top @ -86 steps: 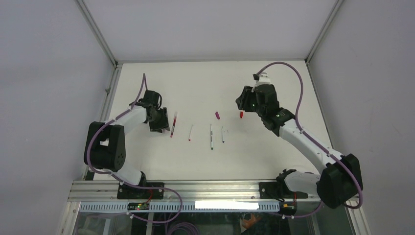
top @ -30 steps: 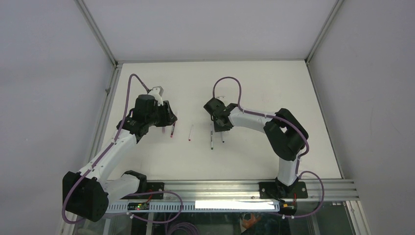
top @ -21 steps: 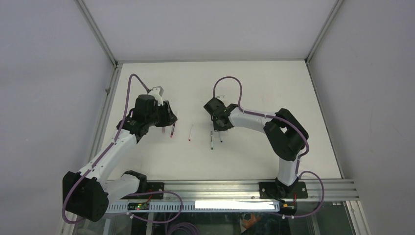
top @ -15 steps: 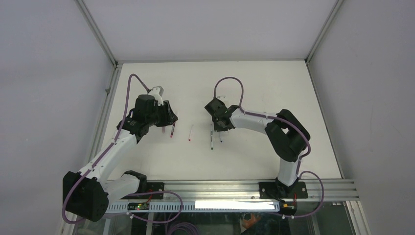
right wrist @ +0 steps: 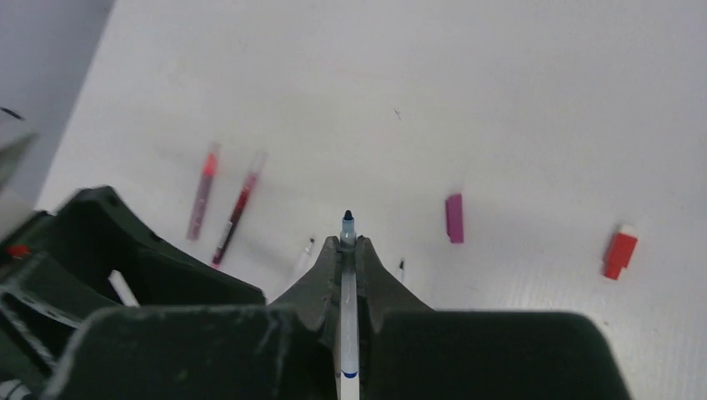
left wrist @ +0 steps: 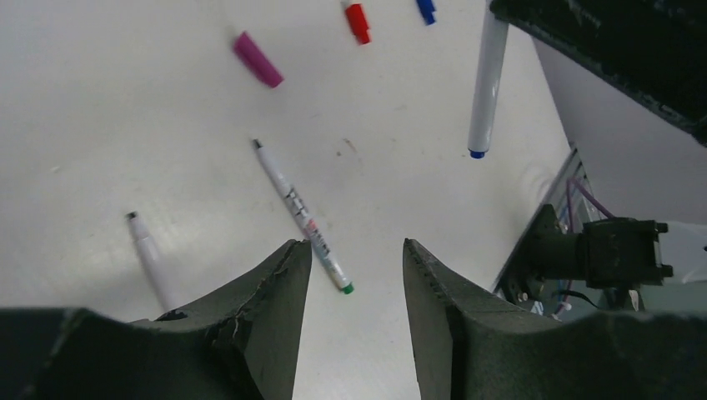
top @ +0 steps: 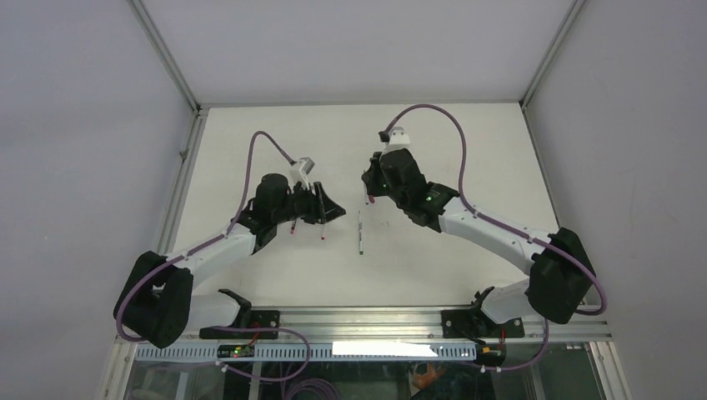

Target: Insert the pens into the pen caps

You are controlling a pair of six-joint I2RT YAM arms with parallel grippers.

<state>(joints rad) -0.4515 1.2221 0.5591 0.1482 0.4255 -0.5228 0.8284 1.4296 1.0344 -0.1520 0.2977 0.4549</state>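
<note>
Blue-tipped pen (left wrist: 488,75) sits clamped in my right gripper (right wrist: 348,248), nearly upright, tip up, seemingly clear of the table (left wrist: 125,100). My left gripper (left wrist: 357,258) hangs spread and empty over a green-tipped pen (left wrist: 302,218) lying flat, its axis diagonal, near the magenta cap (left wrist: 257,71).

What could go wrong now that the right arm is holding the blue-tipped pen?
The blue cap lies loose, held by nothing, so pushing the pen in may just slide it away. The magenta cap and the red cap lie nearby, so a wrong match is possible. The left jaws hang open close to the right arm; they might bump.
</note>
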